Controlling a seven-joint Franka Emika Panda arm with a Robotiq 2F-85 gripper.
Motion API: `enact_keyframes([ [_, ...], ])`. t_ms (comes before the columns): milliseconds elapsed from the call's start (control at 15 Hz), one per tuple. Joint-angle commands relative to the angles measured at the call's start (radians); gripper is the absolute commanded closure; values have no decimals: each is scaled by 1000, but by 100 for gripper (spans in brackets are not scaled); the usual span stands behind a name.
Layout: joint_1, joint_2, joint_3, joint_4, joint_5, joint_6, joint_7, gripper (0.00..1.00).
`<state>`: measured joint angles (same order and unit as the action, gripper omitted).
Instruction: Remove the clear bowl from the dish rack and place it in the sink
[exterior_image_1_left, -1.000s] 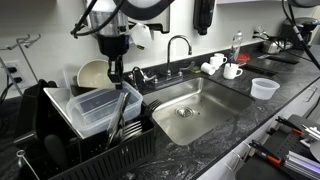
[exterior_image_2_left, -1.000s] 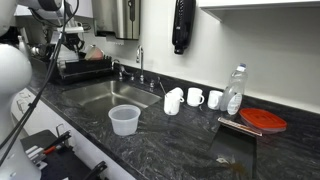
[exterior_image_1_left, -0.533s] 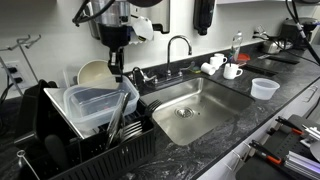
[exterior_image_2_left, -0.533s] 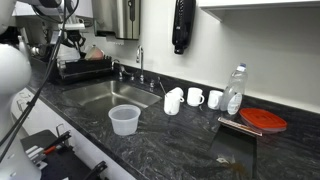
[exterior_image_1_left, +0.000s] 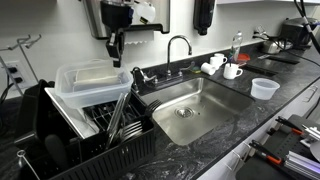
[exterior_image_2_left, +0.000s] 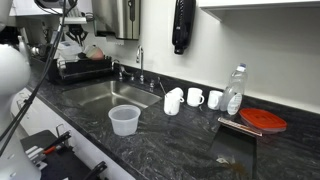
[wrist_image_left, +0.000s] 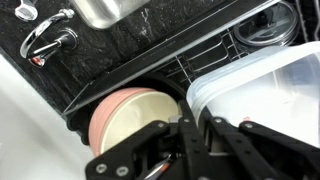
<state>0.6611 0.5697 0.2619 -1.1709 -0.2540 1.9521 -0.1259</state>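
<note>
The clear bowl (exterior_image_1_left: 88, 84) is a large translucent rectangular tub, lifted and tilted above the black dish rack (exterior_image_1_left: 100, 145). My gripper (exterior_image_1_left: 113, 60) is shut on the tub's rim at its right side. In the wrist view the fingers (wrist_image_left: 190, 128) pinch the rim of the tub (wrist_image_left: 270, 85), with the cream round bowl (wrist_image_left: 130, 118) standing in the rack beside it. The stainless sink (exterior_image_1_left: 205, 92) lies to the right of the rack, under the chrome faucet (exterior_image_1_left: 178, 45). In an exterior view the rack (exterior_image_2_left: 85, 70) and arm are far at the left.
Utensils (exterior_image_1_left: 120, 115) stand in the rack's front. A small clear cup (exterior_image_1_left: 264, 88) and white mugs (exterior_image_1_left: 225, 68) sit on the dark counter beyond the sink. A water bottle (exterior_image_2_left: 235, 90) and red plate (exterior_image_2_left: 263, 120) are further along.
My gripper has risen with the clear bowl in it. The tub has come up out of the rack's slats and now hangs above them, hiding the cream bowl in the exterior view.
</note>
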Motion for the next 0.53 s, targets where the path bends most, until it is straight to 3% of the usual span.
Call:
enact_keyframes([
  [0,-28,-103,5,-118,26,66,38,97],
  [467,-78,-366,-21,-452,16,169,227,97],
])
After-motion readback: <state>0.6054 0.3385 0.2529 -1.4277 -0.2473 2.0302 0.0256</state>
